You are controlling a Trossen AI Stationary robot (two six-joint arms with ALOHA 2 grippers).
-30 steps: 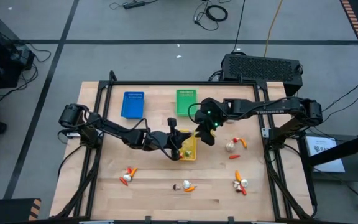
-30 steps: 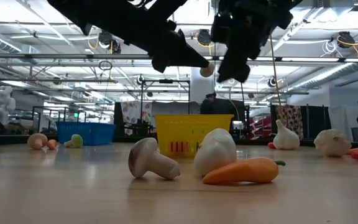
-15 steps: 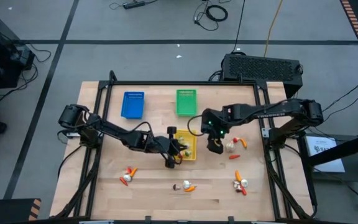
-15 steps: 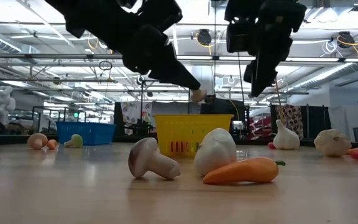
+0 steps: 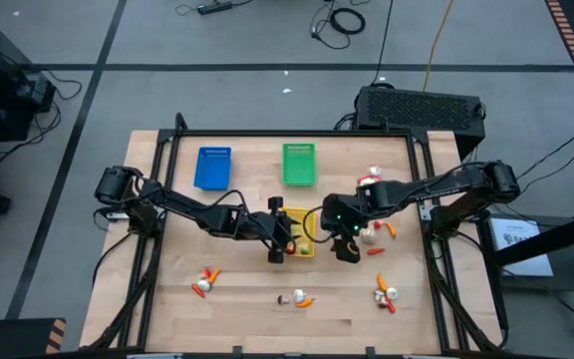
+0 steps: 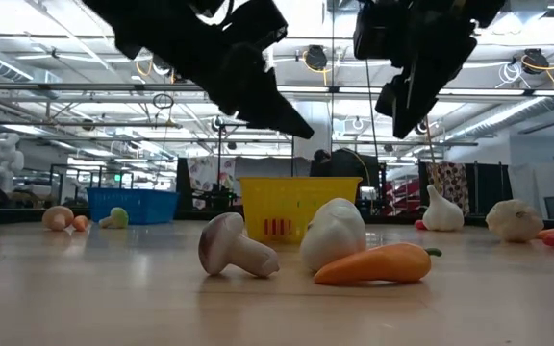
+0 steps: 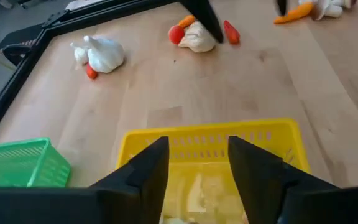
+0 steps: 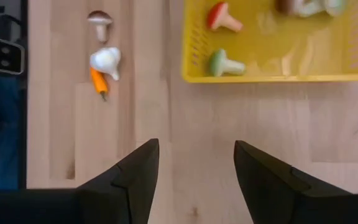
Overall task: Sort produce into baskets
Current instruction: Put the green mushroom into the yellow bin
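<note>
The yellow basket (image 5: 305, 235) stands mid-table with several small toy mushrooms in it, a red one (image 8: 222, 15) and a green one (image 8: 222, 62) among them. My left gripper (image 7: 197, 163) hangs open just above its left end, holding nothing. My right gripper (image 8: 194, 169) is open over bare wood to the right of the yellow basket (image 8: 272, 78), near a garlic bulb with carrots (image 5: 372, 232). The blue basket (image 5: 213, 168) and green basket (image 5: 299, 165) stand at the far side.
Loose produce lies in clusters: mushroom, garlic and carrot (image 5: 297, 297) near the front edge, another group (image 5: 204, 282) at front left, one (image 5: 385, 294) at front right, one (image 5: 370, 178) at far right. Bare wood lies between the clusters.
My left gripper has tipped and rolled over the yellow basket, and the small pale piece that showed at its fingertips is gone from them. My right gripper has swung from over the yellow basket's far right corner toward the table's near edge and right, beside the garlic.
</note>
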